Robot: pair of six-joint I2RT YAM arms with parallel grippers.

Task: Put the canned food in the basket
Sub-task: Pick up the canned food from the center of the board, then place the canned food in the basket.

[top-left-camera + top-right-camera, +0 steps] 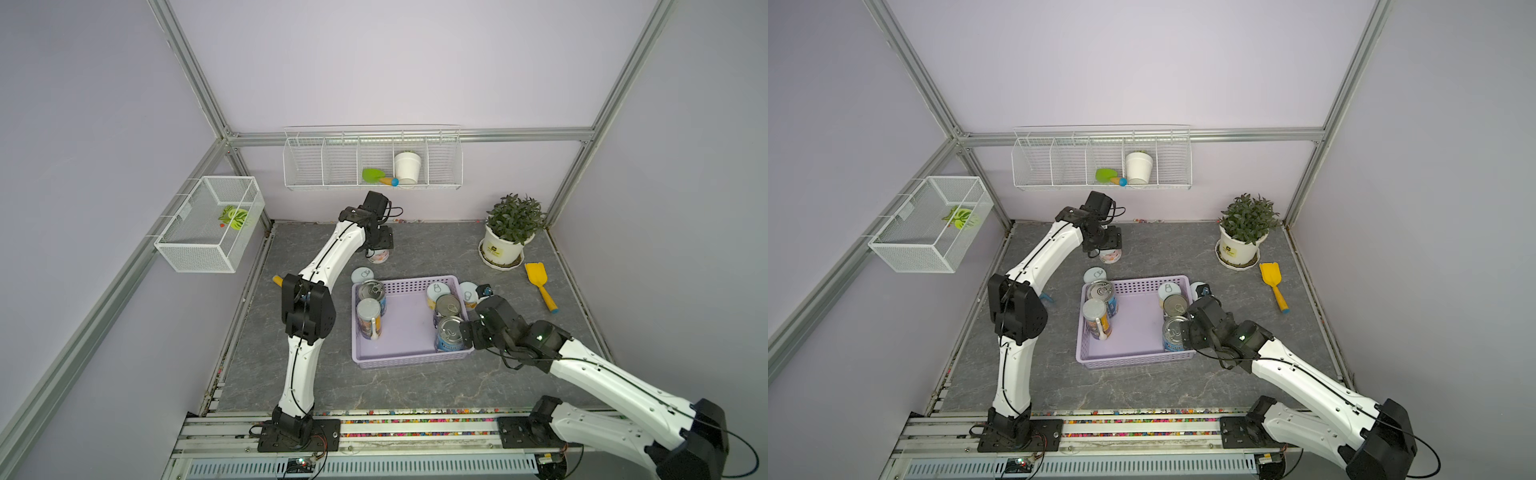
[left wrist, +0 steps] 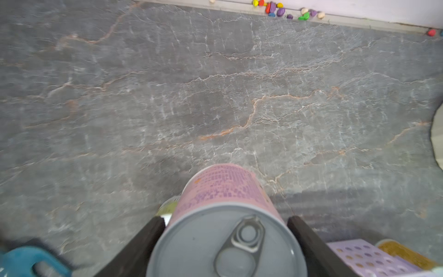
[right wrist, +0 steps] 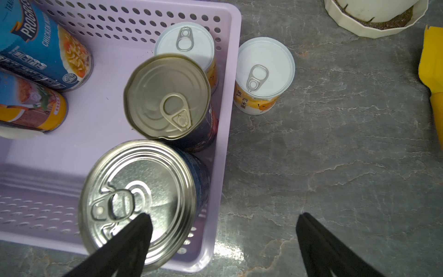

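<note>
Now: left gripper (image 2: 226, 227) closed partway onto the pink-labelled can (image 2: 223, 191), with one black finger (image 2: 148, 239) against each side of its body just under the grey pull-tab lid; can upright; wrist view blurred, so I cannot tell whether its base is on the tabletop (image 2: 215, 96) or off it. In both top views this can is outside the basket (image 1: 415, 360), beyond its far left corner and towards the back wall.

Right gripper (image 3: 224, 217) spread wide, holding nothing; one finger over the lid of the near silver-topped can (image 3: 139, 191), contact not clear; the other finger over bare tabletop outside the basket; the basket's right wall lies between the two.

Basket contents, five cans, all upright:
- left wall: blue-labelled can (image 1: 371, 291) and colourful can (image 1: 368, 318), just beside each other;
- right wall: pale-lidded short can (image 1: 437, 289) at the far corner, then the dark-labelled can (image 1: 447, 305), then the near silver-topped can.

Outside the basket, on the tabletop: corner short can (image 1: 362, 275) just beside the far left corner; yellow-labelled short can (image 3: 263, 72) just beside the right wall.

Potted plant (image 1: 505, 245) and yellow scoop (image 1: 540, 284) at far right, well apart from the basket.
</note>
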